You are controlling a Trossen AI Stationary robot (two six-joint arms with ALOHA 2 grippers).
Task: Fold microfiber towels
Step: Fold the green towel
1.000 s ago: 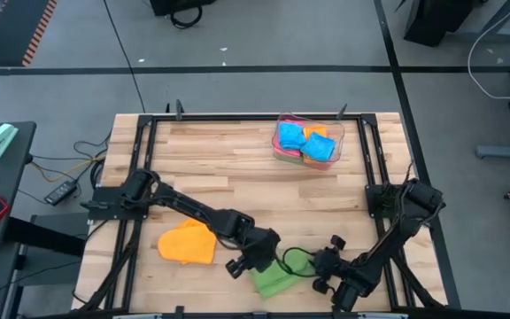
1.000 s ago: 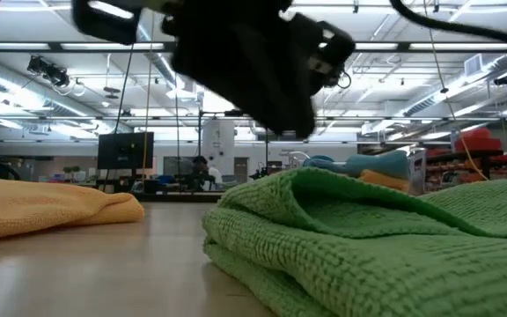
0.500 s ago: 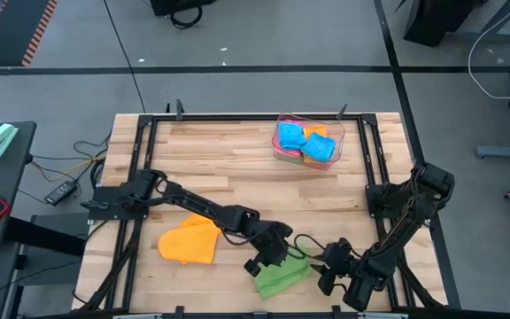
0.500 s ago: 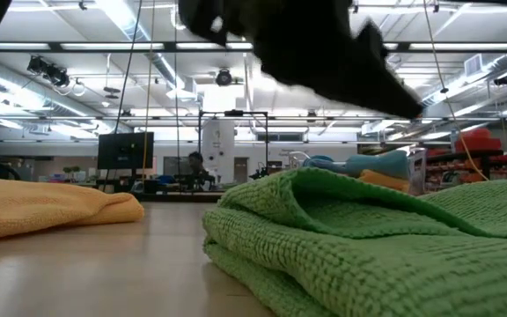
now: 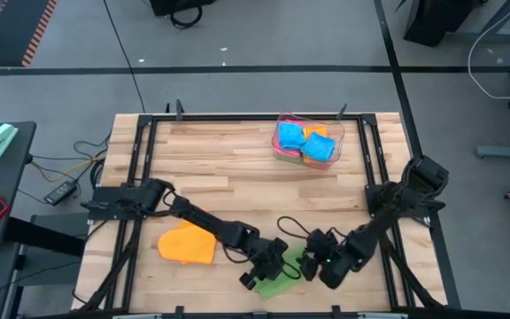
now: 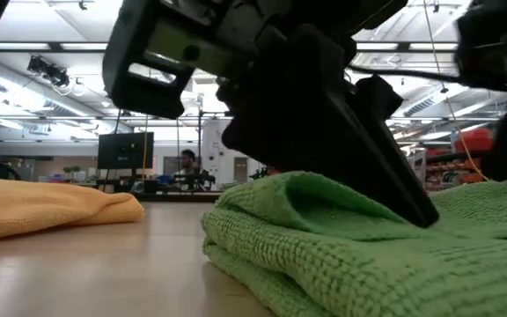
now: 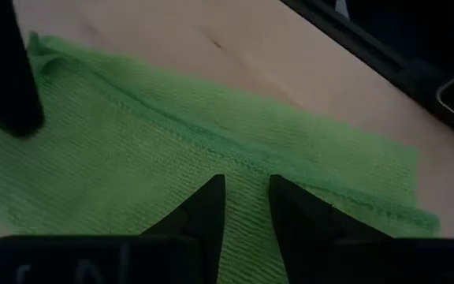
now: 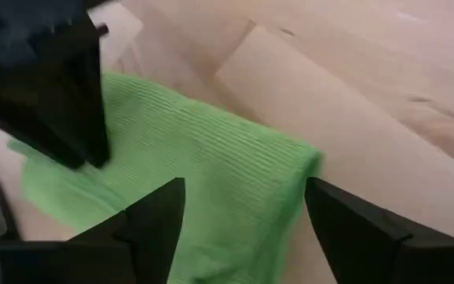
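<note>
A green microfiber towel (image 5: 279, 287) lies folded in layers on the wooden table (image 5: 237, 168) near its front edge; its folded edge (image 6: 227, 229) faces left in the low view. My left gripper (image 7: 247, 191) is down on it, its fingers only a narrow gap apart. My right gripper (image 8: 247, 213) stands wide open just right of the towel (image 8: 203, 166), holding nothing. An orange towel (image 5: 187, 244) lies in a heap to the left. My left gripper comes slanting down from the table's left. The tip of one finger (image 6: 412, 207) lies against the top layer (image 7: 247, 162) of the folded green towel, near a stitched hem. The towel stays flat on the table; nothing is drawn up between the fingers.
A clear tray (image 5: 336, 133) at the far right holds several blue, orange and pink towels. Black frame rails (image 5: 140, 159) run along the table's left and right sides. Bare wood lies between the tray and the arms.
My left gripper has gone toward the table's right and near edges and sunk onto the green towel. My right gripper has rolled and stayed in nearly the same place. The towel has kept its folded shape and place.
</note>
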